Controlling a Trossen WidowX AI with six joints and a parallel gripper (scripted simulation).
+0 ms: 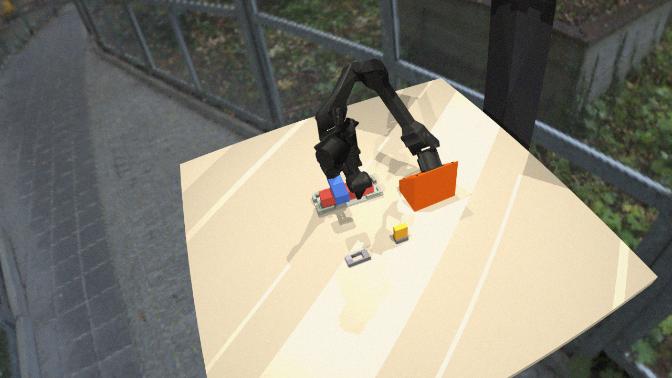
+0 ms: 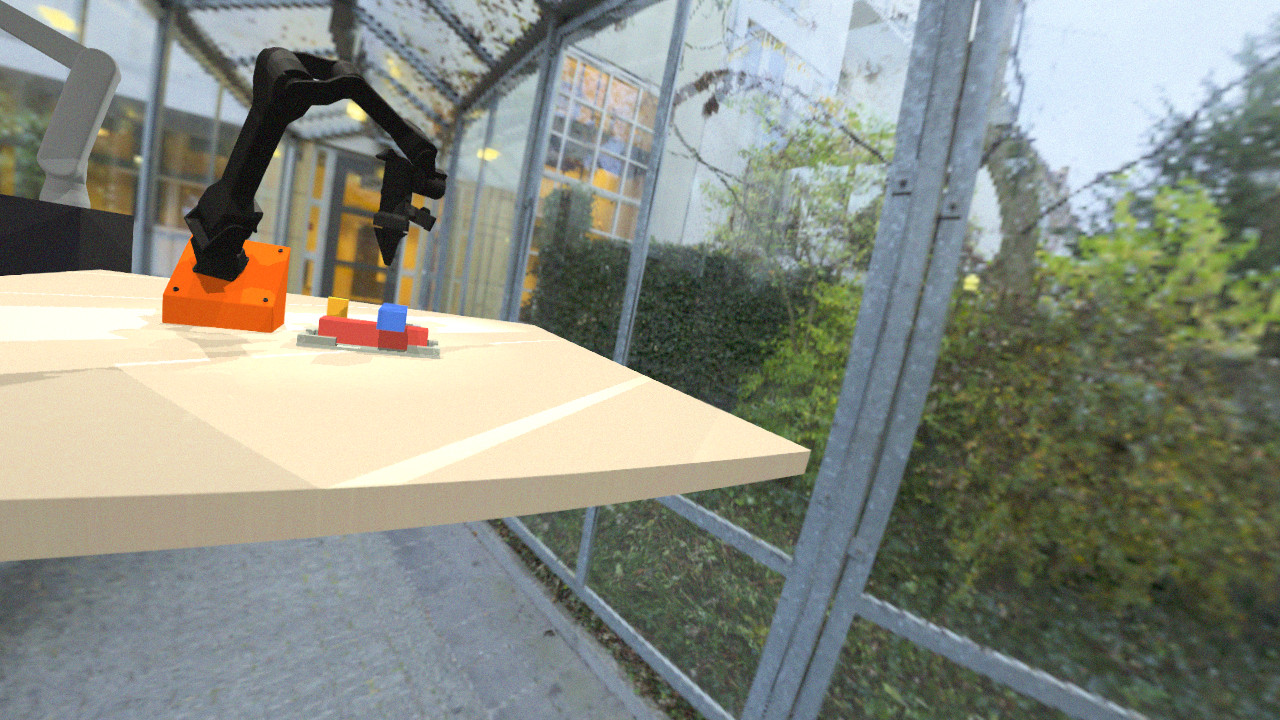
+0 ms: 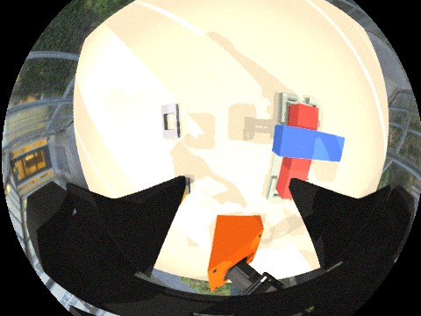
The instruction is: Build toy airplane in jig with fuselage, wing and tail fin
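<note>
The red fuselage (image 1: 326, 198) (image 2: 349, 330) (image 3: 303, 116) lies flat in the grey cradle (image 1: 325, 212) (image 2: 316, 341) (image 3: 283, 102). The blue wing (image 1: 339, 190) (image 2: 392, 317) (image 3: 307, 143) rests crosswise on top of it; its tab is hidden. The yellow tail fin (image 1: 400, 230) (image 2: 337, 307) stands upright in a small dark holder (image 1: 400, 239), apart from the fuselage. In the wrist view only a sliver of the fin shows beside the left finger. My gripper (image 3: 240, 183) is open and empty, above the table between fin and fuselage. The tail socket is hidden by a finger in the top view.
A grey rectangular holder (image 1: 358, 260) (image 3: 171, 121) with an open middle lies in front of the cradle, near the tail fin. The orange arm base (image 1: 434, 187) (image 2: 223, 308) (image 3: 237, 237) stands beyond the cradle's tail end.
</note>
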